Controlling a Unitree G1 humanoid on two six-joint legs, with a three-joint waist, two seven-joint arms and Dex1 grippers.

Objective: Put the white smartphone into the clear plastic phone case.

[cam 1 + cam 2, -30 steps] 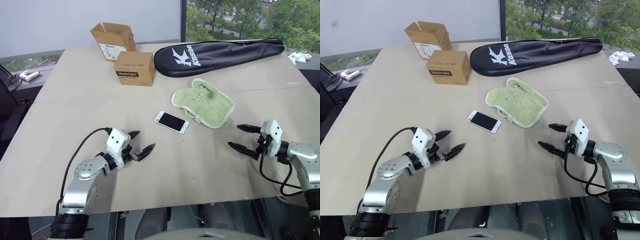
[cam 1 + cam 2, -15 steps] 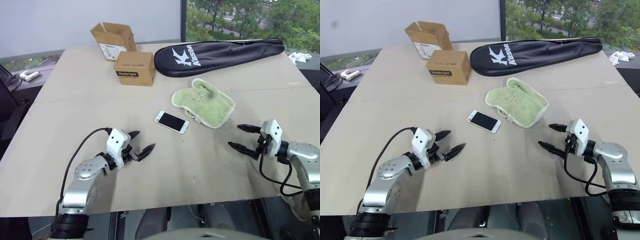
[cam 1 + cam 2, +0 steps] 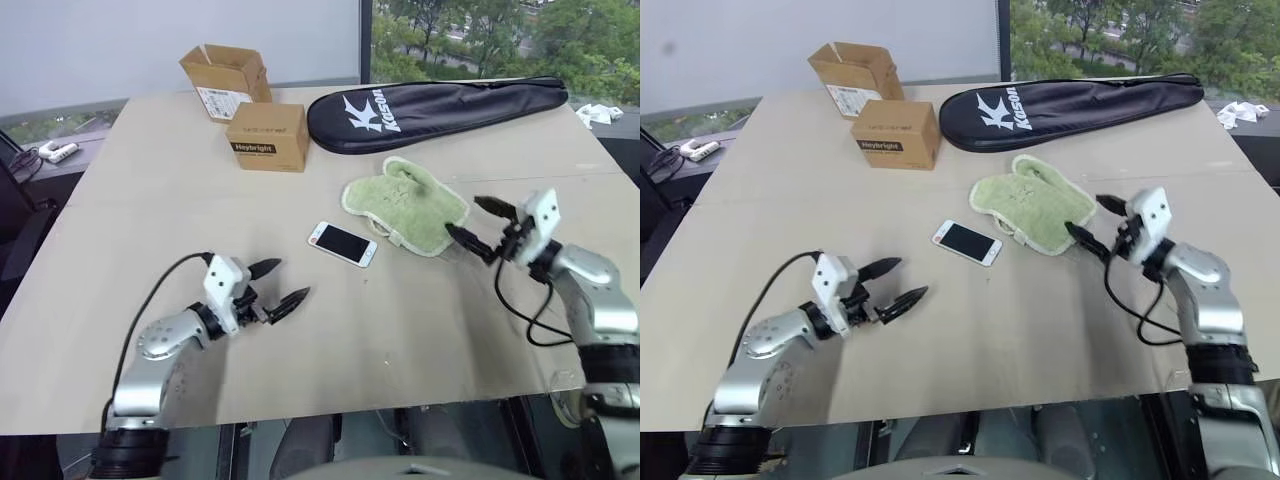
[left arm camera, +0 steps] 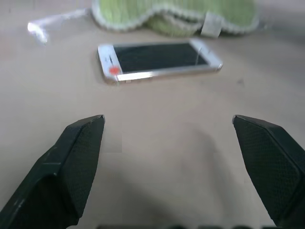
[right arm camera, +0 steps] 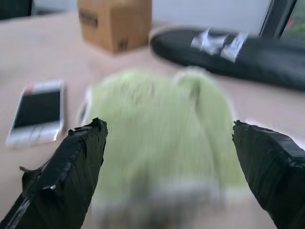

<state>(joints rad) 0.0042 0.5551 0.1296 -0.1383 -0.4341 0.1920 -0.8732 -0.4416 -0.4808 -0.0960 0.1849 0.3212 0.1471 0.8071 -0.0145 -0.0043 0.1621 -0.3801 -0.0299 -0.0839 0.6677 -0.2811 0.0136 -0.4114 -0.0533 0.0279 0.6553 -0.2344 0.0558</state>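
The white smartphone [image 3: 343,244] lies screen up on the table, just left of a green fuzzy cloth [image 3: 405,213]. My left gripper [image 3: 290,280] is open above the table, short of the phone and pointing at it, with nothing between its fingers. My right gripper [image 3: 462,215] is open too and hovers at the cloth's right edge, facing across the cloth towards the boxes and the near end of the racket bag. A thin glossy whitish edge [image 4: 43,26] lies beside the cloth. I cannot tell whether it is the clear plastic phone case.
At the back stand a shut cardboard box [image 3: 267,137] and an open one [image 3: 225,78], next to a long black racket bag [image 3: 435,110]. The table's front edge [image 3: 330,410] runs close below both arms.
My right gripper has risen and swung forward and left, from the bare table to the cloth's right edge. The left gripper lifted slightly. Phone and cloth have not moved.
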